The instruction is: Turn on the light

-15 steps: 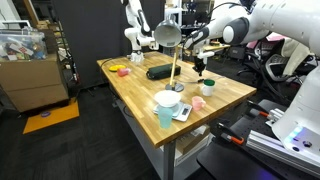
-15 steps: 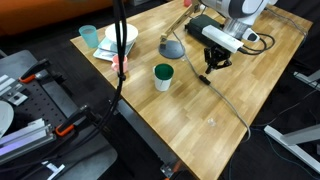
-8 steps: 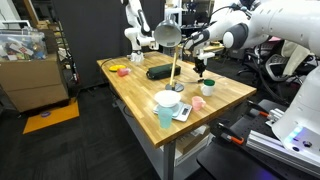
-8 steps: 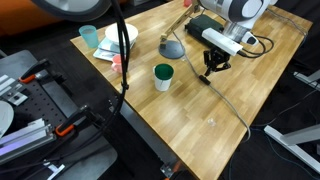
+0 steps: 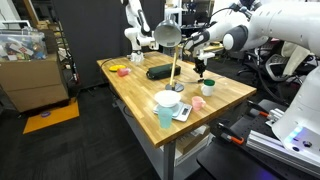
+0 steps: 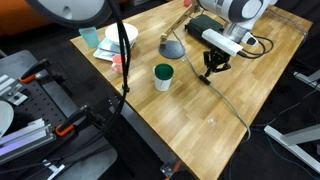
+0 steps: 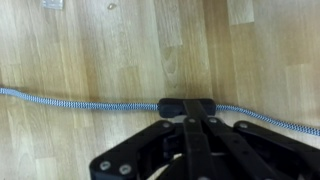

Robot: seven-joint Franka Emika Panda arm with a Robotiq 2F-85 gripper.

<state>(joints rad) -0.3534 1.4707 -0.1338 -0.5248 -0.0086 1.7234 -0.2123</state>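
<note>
Just beyond the clenched, empty gripper (image 7: 190, 124) lies the light's (image 5: 168, 34) cord switch (image 7: 186, 105), long axis left-right across the table (image 7: 90, 50).

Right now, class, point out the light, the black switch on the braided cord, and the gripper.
light (image 5: 167, 34): exterior view, on its domed head.
black switch (image 7: 185, 104): wrist view, on the middle of its body.
gripper (image 7: 188, 122): wrist view, midway between its fingertips.

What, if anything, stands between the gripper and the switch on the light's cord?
Nothing visible. In the wrist view the gripper, jaws together, sits right at the black switch on the braided cord, with only bare table around.
</note>
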